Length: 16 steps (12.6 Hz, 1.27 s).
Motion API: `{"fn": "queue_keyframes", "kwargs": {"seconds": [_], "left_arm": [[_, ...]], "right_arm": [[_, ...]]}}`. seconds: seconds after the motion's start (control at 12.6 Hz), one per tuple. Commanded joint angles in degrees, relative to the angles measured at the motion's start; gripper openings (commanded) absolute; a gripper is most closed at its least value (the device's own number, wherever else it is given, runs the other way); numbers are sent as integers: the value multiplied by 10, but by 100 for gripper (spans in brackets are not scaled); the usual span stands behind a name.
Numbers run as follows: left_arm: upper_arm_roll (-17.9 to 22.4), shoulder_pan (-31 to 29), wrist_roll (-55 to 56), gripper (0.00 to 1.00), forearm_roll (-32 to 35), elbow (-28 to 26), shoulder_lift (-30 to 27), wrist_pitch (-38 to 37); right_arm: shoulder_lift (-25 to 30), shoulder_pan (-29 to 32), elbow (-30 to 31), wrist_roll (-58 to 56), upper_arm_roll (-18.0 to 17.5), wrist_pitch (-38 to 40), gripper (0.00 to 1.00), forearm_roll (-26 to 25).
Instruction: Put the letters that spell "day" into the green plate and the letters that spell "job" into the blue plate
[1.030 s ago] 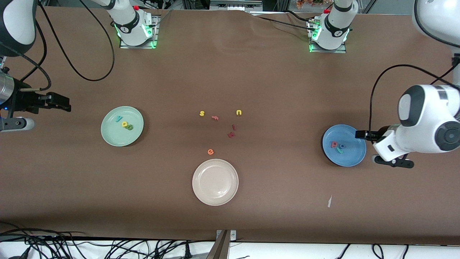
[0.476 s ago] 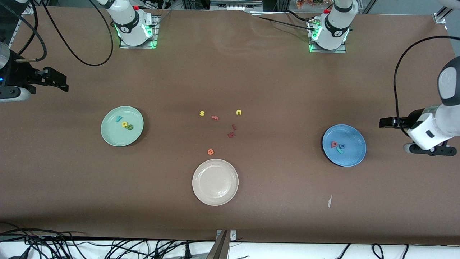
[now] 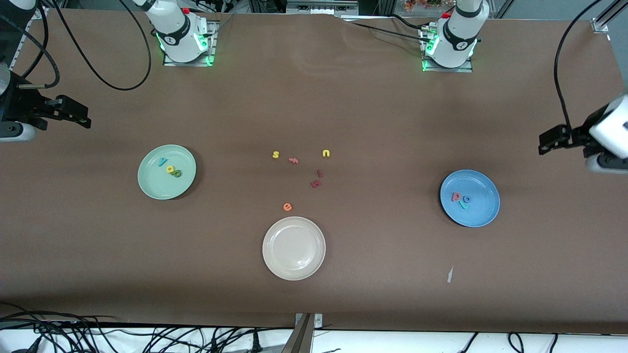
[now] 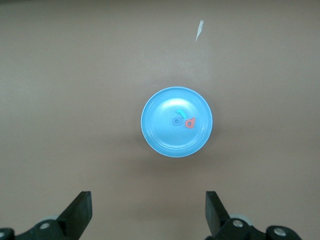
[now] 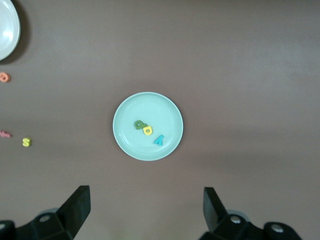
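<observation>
The green plate point(image 3: 153, 184) point(image 5: 131, 142) holds a dark green d point(image 3: 177, 173) point(image 5: 139, 124), a yellow a point(image 3: 170, 169) point(image 5: 147, 130) and a teal y point(image 3: 162, 162) point(image 5: 159, 140). The blue plate point(image 3: 484, 212) point(image 4: 160, 132) holds a salmon-pink d point(image 3: 456, 196) point(image 4: 190, 122), a blue o point(image 3: 466, 199) point(image 4: 177, 121) and a teal j point(image 3: 463, 205) point(image 4: 180, 111). My left gripper point(image 3: 547, 141) point(image 4: 148, 210) hangs open and empty, high over the table at the left arm's end, clear of the blue plate. My right gripper point(image 3: 81, 118) point(image 5: 146, 207) is open and empty, high over the right arm's end.
Mid-table lie a yellow s point(image 3: 275, 155), a pink letter point(image 3: 293, 160), a yellow u point(image 3: 326, 153), two dark red letters point(image 3: 316, 183) and an orange e point(image 3: 287, 207). A cream plate point(image 3: 274, 264) sits nearer the front camera. A white scrap point(image 3: 449, 274) lies near the blue plate.
The left gripper has drawn back from over the blue plate's edge toward the left arm's end of the table. The right gripper has also pulled back. The letters have not moved.
</observation>
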<state>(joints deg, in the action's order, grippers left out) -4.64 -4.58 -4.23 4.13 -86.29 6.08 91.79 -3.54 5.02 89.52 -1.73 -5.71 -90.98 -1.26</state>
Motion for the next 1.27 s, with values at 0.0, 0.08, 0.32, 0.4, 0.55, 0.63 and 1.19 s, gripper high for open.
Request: {"fn": "queue_keyframes", "kwargs": {"seconds": [0.0,0.08,0.32,0.4,0.55,0.63,1.19], "left_arm": [[7,15,7,100,-6,-68,-55,20],[8,18,5,100,-11,-84,-65,21],[9,26,-3,100,-30,-99,-91,17],[9,25,-1,100,-31,-99,-92,14],[9,21,-3,100,-34,-99,-88,2],[9,17,-3,100,-49,-98,-79,1],[9,12,-3,100,-52,-90,-74,-8]], "right_arm": [[29,12,37,19,-5,-32,100,12],[40,12,54,25,-2,-53,100,13],[44,11,59,47,14,-39,100,21],[44,11,59,49,13,-27,100,22],[53,11,56,56,11,8,100,22],[54,11,57,60,11,9,100,22],[47,6,52,49,4,-2,100,20]]}}
